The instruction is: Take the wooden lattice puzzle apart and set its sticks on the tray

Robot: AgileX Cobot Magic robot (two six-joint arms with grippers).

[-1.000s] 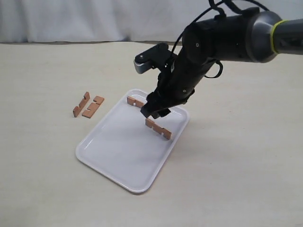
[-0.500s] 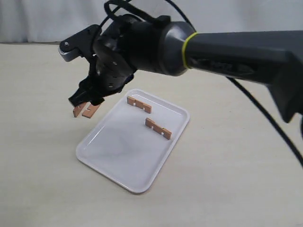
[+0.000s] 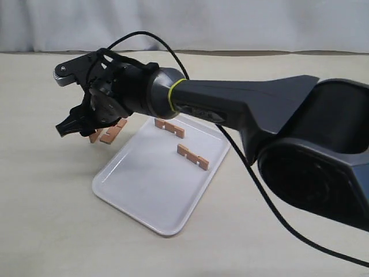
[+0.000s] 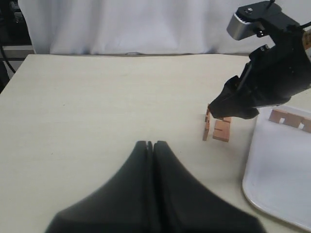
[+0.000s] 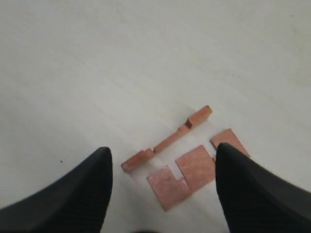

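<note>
Puzzle: we find it apart, as four loose sticks, two on the tray [image 3: 144,196] and two on the table [image 3: 46,202].
Tray: white, with a low rim. It lies at a slant on the table, right of the two loose sticks in the exterior view.
Sticks on the tray: we see the far stick [image 3: 169,127] close to the tray's back rim. The near stick [image 3: 193,157] lies further in, by the right rim. The two run roughly parallel and well apart.
Sticks on the table: the edge-up stick [image 5: 167,141] stands on its long side, and the flat stick [image 5: 192,174] lies just beside it, notches showing. We cannot tell whether they touch. Both sit just off the tray's left rim.
Right gripper [image 3: 75,130]: reached across the tray to the left side, it hangs directly over the two table sticks. Its fingers are spread wide and hold nothing, and its wrist view frames both sticks between them.
Left gripper [image 4: 153,145]: fingers pressed together with nothing between them, well apart from the sticks, over bare table.
</note>
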